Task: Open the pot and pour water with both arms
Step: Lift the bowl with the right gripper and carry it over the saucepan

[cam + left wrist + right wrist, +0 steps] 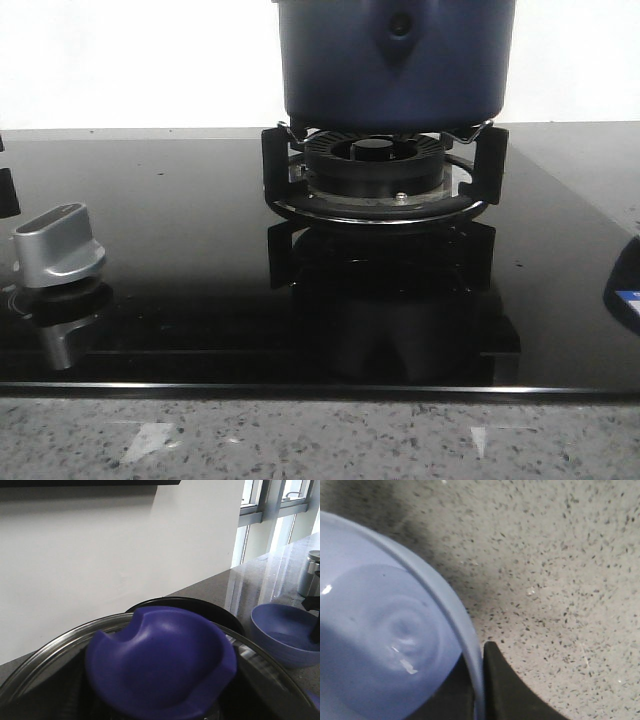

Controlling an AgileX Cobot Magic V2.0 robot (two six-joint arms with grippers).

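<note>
The pot (395, 62) stood on the burner grate (380, 180) at the back of the glass hob (180, 260), blocking the middle. A silver knob (58, 245) stood at the left; the black glass between lay open.

Blues against black and speckled grey

The pot (395, 62) is dark navy, the hob (200, 260) glossy black, its knob (58, 245) silver. The lid knob (160, 662) is purple-blue, the bowl (380, 645) pale blue, the counter (560, 580) grey with dark flecks.

Navy pot (395, 62), upright on burner
</note>
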